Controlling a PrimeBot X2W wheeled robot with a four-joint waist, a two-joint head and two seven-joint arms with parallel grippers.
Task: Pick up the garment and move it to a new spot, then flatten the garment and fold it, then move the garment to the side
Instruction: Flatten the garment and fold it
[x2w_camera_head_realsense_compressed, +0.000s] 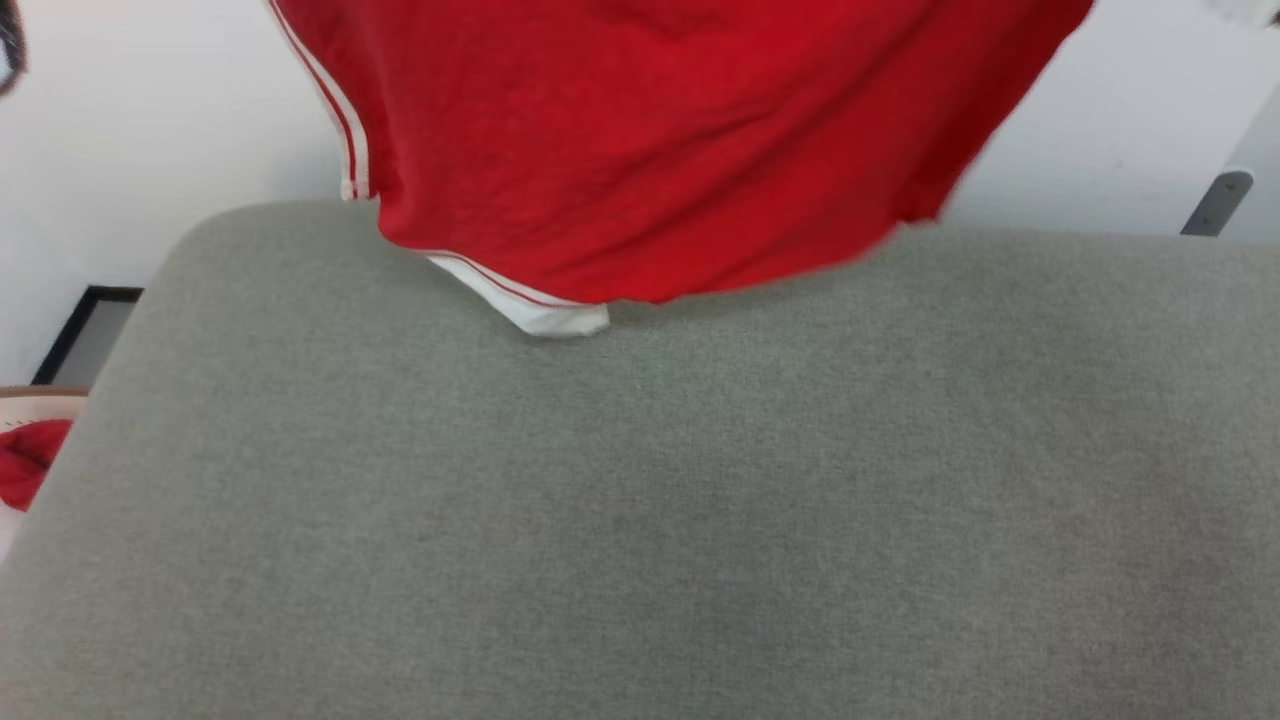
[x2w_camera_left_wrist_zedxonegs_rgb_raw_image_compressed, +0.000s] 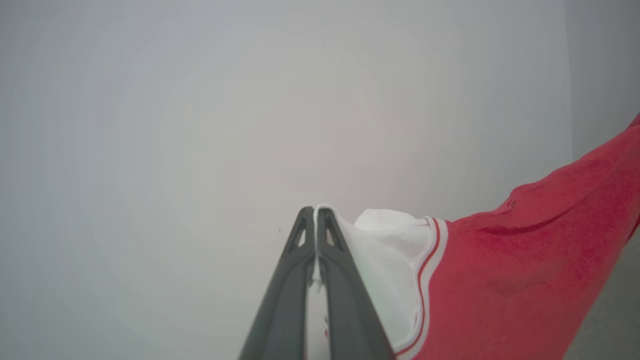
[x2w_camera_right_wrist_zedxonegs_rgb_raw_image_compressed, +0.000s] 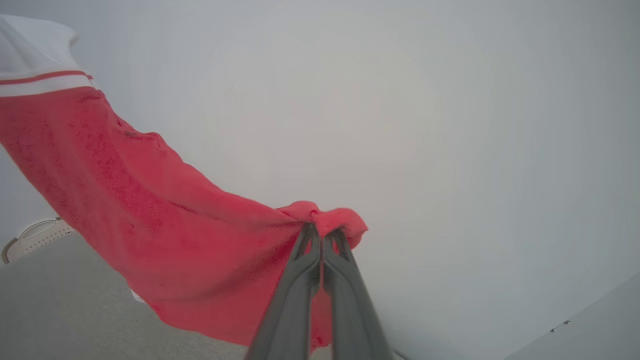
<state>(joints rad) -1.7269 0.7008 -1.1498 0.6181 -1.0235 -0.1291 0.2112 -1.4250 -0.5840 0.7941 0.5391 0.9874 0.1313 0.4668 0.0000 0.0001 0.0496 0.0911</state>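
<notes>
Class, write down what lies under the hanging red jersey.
A grey fabric-covered surface lies below the red jersey, whose white sleeve tip hangs lowest and seems to brush it. The surface's far edge behind the cloth is hidden.

Before me, a grey fabric surface (x2w_camera_head_realsense_compressed: 640, 520) spans the lower frame. White wall (x2w_camera_head_realsense_compressed: 150, 120): upper left. Black-framed panel (x2w_camera_head_realsense_compressed: 85, 330) and pale basket rim (x2w_camera_head_realsense_compressed: 35, 405): left edge, mid-height.

Red white-trimmed garment (x2w_camera_head_realsense_compressed: 660, 140) hanging aloft

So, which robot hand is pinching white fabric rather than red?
The left hand: it clamps the white sleeve of the jersey, while the right hand grips red cloth.
</notes>
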